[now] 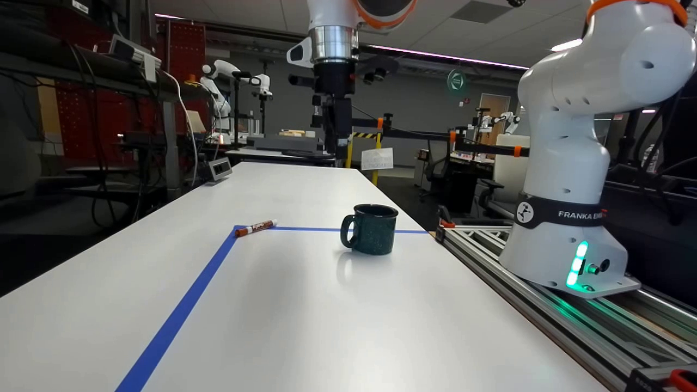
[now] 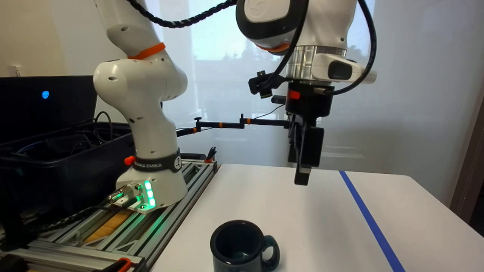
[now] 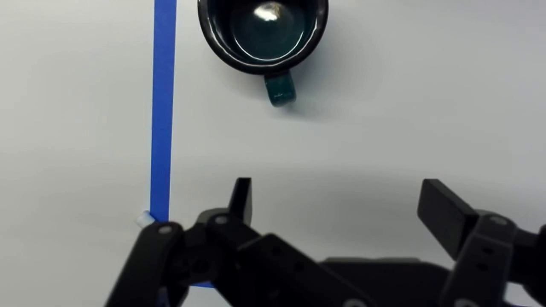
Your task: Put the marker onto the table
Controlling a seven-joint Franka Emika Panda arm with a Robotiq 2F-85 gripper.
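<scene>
The marker [image 1: 256, 227], reddish-brown with a white end, lies on the white table [image 1: 326, 316] across the corner of the blue tape. In the wrist view only the marker's white end [image 3: 146, 219] shows; the rest is hidden behind the gripper's left finger linkage. The marker does not show in an exterior view where the table [image 2: 321, 215] is seen from the other end. My gripper [image 3: 337, 183] is open with nothing between its fingers. In both exterior views the gripper [image 1: 338, 149] hangs well above the table, pointing down [image 2: 302, 175].
A dark green mug [image 1: 375, 231] stands upright on the table, with its handle toward the marker's side. The mug also shows in the wrist view [image 3: 280, 89] and is empty inside. A metal rail [image 1: 533, 310] with the robot base runs along the table's edge.
</scene>
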